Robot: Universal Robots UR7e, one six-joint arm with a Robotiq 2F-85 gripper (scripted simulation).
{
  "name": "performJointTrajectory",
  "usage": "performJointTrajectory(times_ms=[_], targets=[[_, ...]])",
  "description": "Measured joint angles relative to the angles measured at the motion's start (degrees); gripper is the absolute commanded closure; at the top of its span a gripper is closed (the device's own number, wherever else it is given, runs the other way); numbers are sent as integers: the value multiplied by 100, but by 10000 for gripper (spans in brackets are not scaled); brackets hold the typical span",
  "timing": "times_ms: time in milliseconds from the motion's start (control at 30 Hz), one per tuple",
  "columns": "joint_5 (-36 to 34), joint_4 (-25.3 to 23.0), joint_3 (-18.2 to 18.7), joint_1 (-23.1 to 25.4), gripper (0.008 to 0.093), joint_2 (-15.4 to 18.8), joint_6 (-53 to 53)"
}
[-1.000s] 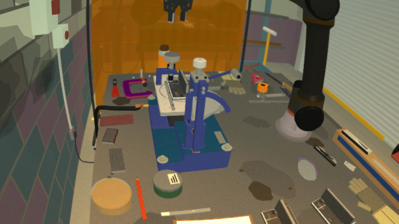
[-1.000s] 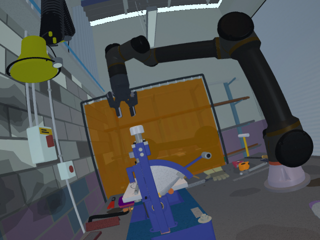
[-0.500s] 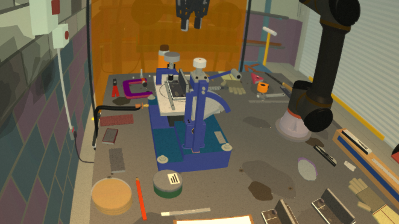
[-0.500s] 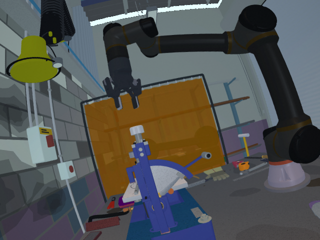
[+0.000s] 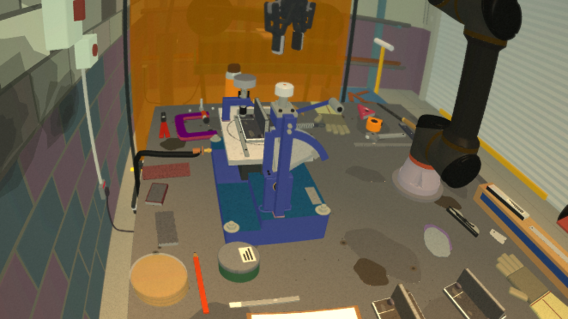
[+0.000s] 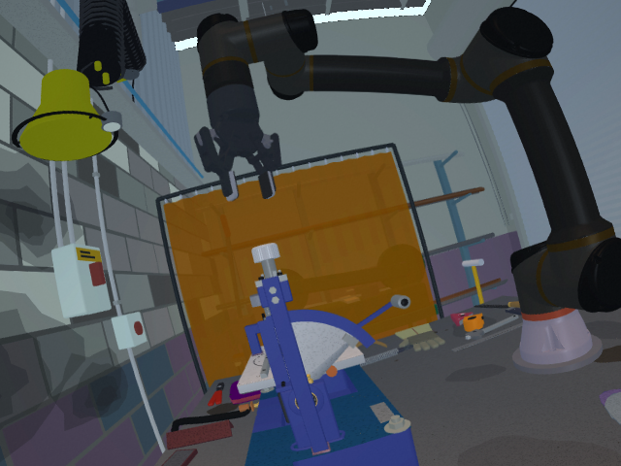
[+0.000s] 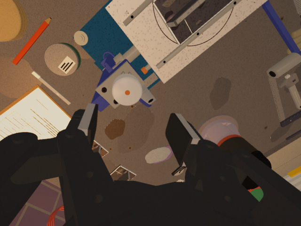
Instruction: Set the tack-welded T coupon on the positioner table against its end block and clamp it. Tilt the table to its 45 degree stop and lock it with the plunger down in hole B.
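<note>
The T coupon sits on the speckled positioner table, between two guide rails, with the grey-knobbed clamp screw over its far end. The table looks level on its blue base, beside a sector plate. The white plunger knob tops the blue upright post. A tilt handle sticks out to the right. My gripper hangs high above the plunger knob, open and empty.
An orange welding screen stands behind the bench. A purple C-clamp, a round tin, an orange pencil, a disc stack and spare coupons lie around the positioner. The arm's base stands to the right.
</note>
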Motion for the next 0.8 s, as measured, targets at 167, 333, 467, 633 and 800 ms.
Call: performJointTrajectory(times_ms=[167, 333, 467, 633, 800], targets=[[-1, 0, 0, 22, 374, 1, 25], [-1, -432, 504, 22, 374, -88, 27], [0, -518, 642, 24, 374, -89, 28], [0, -528, 621, 26, 374, -99, 29], [0, -556, 656, 27, 374, -102, 30]])
